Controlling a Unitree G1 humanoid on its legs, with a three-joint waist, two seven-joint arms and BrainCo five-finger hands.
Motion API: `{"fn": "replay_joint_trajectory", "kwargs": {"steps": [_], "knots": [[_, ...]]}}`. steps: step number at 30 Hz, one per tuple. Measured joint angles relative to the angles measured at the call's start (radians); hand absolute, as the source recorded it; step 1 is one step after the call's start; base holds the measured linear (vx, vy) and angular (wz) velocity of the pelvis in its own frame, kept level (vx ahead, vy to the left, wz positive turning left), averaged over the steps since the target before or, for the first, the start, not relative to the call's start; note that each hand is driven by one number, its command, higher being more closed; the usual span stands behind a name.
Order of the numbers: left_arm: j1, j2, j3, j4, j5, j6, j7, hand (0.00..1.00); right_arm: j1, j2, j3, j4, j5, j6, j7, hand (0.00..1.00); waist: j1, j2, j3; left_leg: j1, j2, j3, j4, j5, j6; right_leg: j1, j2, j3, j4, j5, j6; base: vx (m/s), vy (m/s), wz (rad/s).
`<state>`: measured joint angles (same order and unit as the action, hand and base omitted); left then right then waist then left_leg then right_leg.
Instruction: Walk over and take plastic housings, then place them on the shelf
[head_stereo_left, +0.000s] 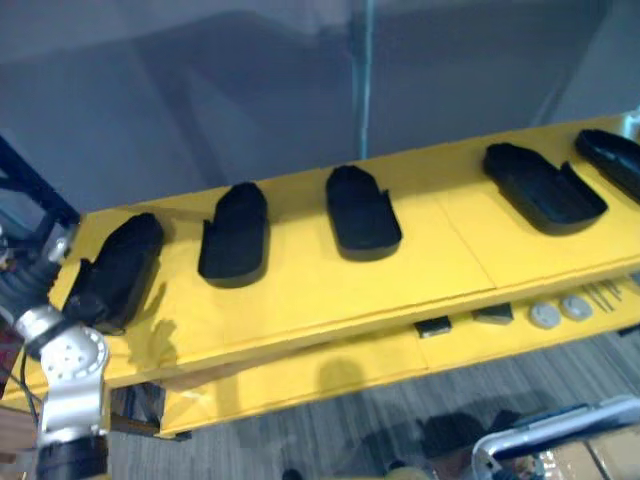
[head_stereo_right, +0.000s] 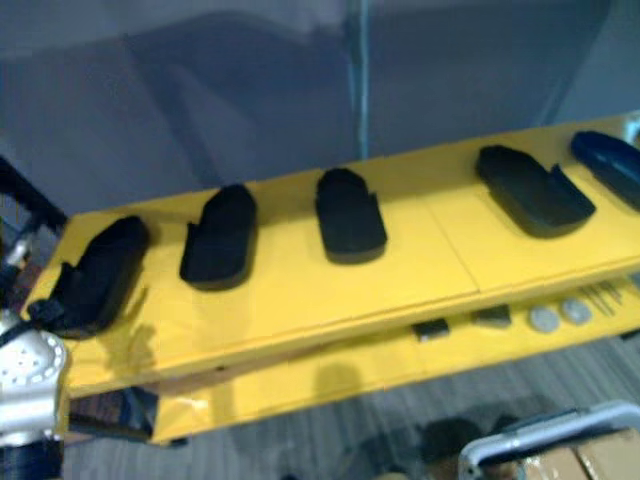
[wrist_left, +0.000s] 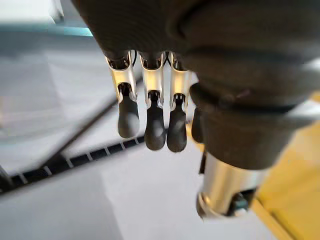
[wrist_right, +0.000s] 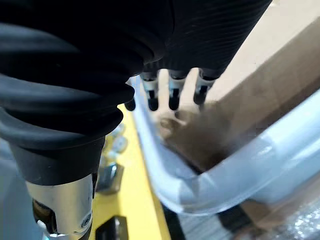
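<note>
Five black oval plastic housings (head_stereo_left: 362, 212) lie in one row on the top board of the yellow two-level shelf (head_stereo_left: 440, 262), while the left hand (wrist_left: 155, 125) and the right hand (wrist_right: 173, 95) each hang with straight fingers side by side, holding nothing.

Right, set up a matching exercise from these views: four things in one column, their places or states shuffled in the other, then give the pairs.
Things:
1. black plastic housings
2. silver discs
3. cardboard box
4. left hand

Places or states:
A. beside the white tubular rail
B. open, holding nothing
C. in a row on the upper yellow shelf
D. on the lower yellow shelf

Pairs: 1-C, 2-D, 3-A, 4-B
</note>
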<state>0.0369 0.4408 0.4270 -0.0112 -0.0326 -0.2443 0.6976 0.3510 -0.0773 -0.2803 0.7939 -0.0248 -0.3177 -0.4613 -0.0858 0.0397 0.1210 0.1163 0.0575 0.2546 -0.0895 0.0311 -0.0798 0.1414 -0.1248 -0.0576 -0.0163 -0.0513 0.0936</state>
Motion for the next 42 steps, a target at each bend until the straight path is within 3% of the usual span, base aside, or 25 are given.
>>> {"fn": "replay_joint_trajectory", "kwargs": {"steps": [5, 6, 12, 16, 28, 37, 42], "knots": [[0.122, -0.11, 0.035, -0.009, -0.017, -0.019, 0.045, 1.0, -0.008, 0.007, 0.002, 0.001, 0.0, 0.0, -0.004, 0.0, 0.045, -0.022, -0.029, -0.013, -0.005, -0.037, 0.0, 0.002, 0.001, 0.009, -0.004, -0.039, 0.001, -0.012, 0.0, 0.02, -0.012, 0.27], [0.144, -0.14, 0.036, -0.009, -0.048, -0.033, 0.071, 0.0, -0.007, 0.007, 0.003, 0.005, 0.001, 0.001, -0.008, 0.0, 0.049, -0.029, -0.032, -0.014, -0.008, -0.052, 0.0, 0.002, 0.001, 0.022, -0.005, -0.055, -0.004, -0.014, -0.001, 0.03, -0.005, 0.28], [0.2, -0.249, 0.043, -0.004, -0.083, -0.093, 0.198, 0.0, -0.022, 0.013, 0.011, 0.027, 0.001, 0.016, -0.022, 0.0, 0.073, -0.044, -0.036, -0.013, -0.01, -0.076, 0.0, 0.002, 0.001, 0.039, -0.006, -0.08, -0.009, -0.021, -0.007, 0.02, -0.01, 0.14], [0.196, -0.259, 0.032, 0.005, -0.091, -0.125, 0.212, 0.0, -0.025, 0.014, 0.044, 0.039, 0.002, 0.017, -0.024, 0.0, 0.071, -0.055, -0.036, -0.012, -0.009, -0.082, 0.0, 0.002, 0.0, 0.044, -0.004, -0.085, -0.009, -0.023, -0.007, 0.0, -0.005, 0.03], [0.107, -0.263, 0.032, 0.094, -0.118, -0.147, 0.329, 0.0, -0.023, 0.028, 0.048, 0.063, 0.0, 0.017, -0.024, 0.0, 0.055, -0.088, -0.034, -0.009, -0.008, -0.078, 0.0, 0.002, -0.001, 0.05, -0.003, -0.088, -0.011, -0.024, -0.007, 0.0, 0.0, 0.0], [0.035, -0.25, 0.044, 0.211, -0.124, -0.147, 0.387, 0.0, -0.016, 0.028, 0.048, 0.062, -0.024, 0.017, -0.022, 0.0, 0.02, -0.084, -0.031, -0.011, 0.003, -0.051, 0.0, -0.004, -0.009, 0.034, 0.004, -0.066, -0.013, -0.024, -0.007, 0.01, -0.005, -0.08], [-0.008, -0.227, 0.044, 0.241, -0.125, -0.146, 0.388, 0.0, -0.01, 0.028, 0.048, 0.057, -0.03, 0.019, -0.02, 0.0, 0.017, -0.074, -0.018, -0.002, 0.005, -0.036, 0.0, -0.01, -0.012, 0.033, 0.006, -0.049, -0.013, -0.024, -0.007, 0.02, -0.003, -0.09]]}}
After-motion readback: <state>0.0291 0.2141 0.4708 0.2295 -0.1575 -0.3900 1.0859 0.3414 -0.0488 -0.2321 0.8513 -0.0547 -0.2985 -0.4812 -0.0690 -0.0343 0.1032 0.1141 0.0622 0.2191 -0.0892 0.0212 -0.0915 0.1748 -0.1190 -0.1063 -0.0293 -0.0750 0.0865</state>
